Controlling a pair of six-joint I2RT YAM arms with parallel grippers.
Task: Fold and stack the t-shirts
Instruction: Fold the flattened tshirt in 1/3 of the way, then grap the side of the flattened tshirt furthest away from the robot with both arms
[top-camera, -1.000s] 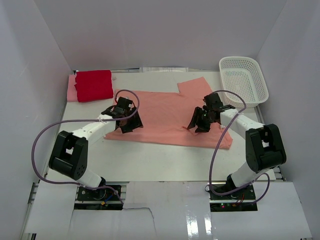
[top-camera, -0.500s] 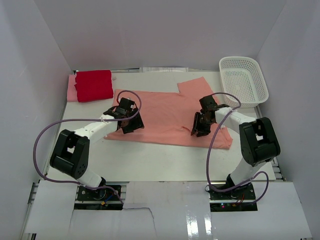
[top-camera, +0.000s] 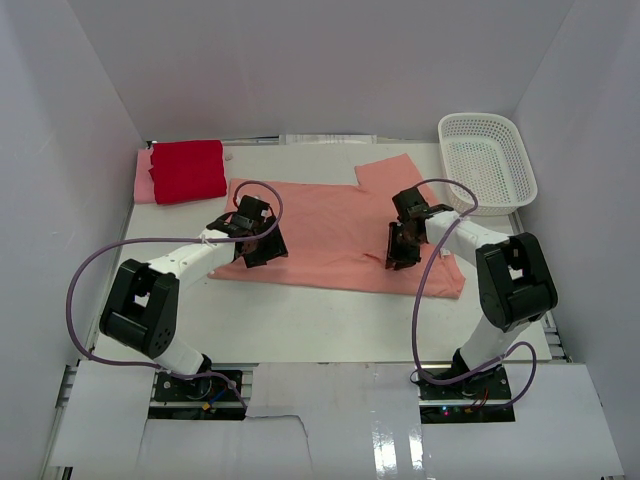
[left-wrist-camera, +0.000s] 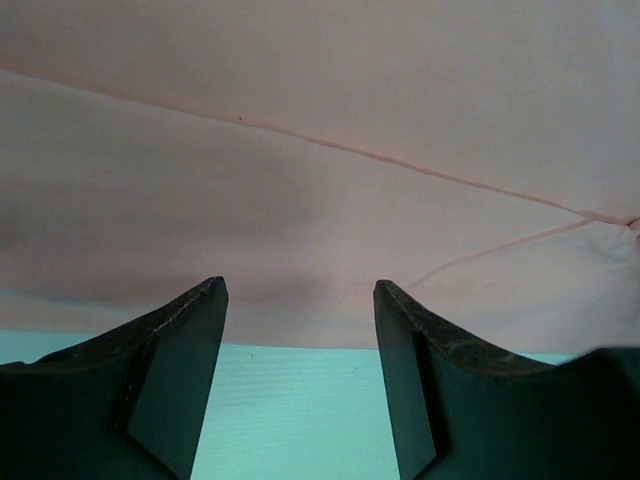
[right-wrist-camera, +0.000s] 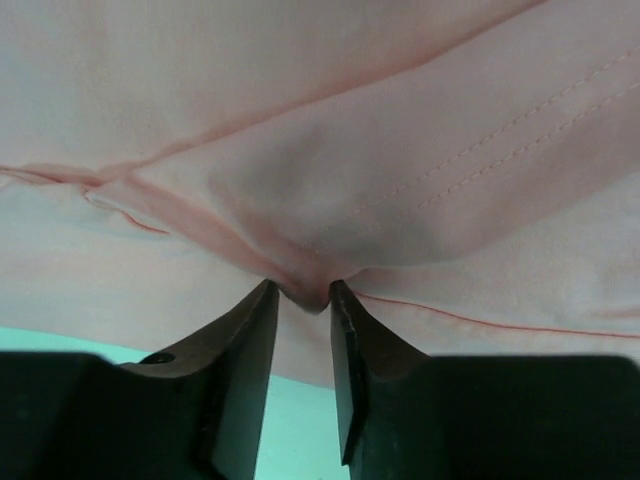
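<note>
Salmon t-shirt (top-camera: 330, 225) lies spread flat on the table (top-camera: 330, 315), one sleeve pointing to the far edge. Folded red shirt (top-camera: 187, 170) sits at far left. Right gripper (right-wrist-camera: 303, 295) pinches a raised pucker of salmon cloth — left gripper (left-wrist-camera: 300, 290) hangs spread over the shirt's edge.

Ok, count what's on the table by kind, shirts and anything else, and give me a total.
T-shirts: 3, namely the spread salmon t-shirt, the folded red t-shirt and the folded pink t-shirt under it
Baskets: 1, the white basket
Total: 4
</note>
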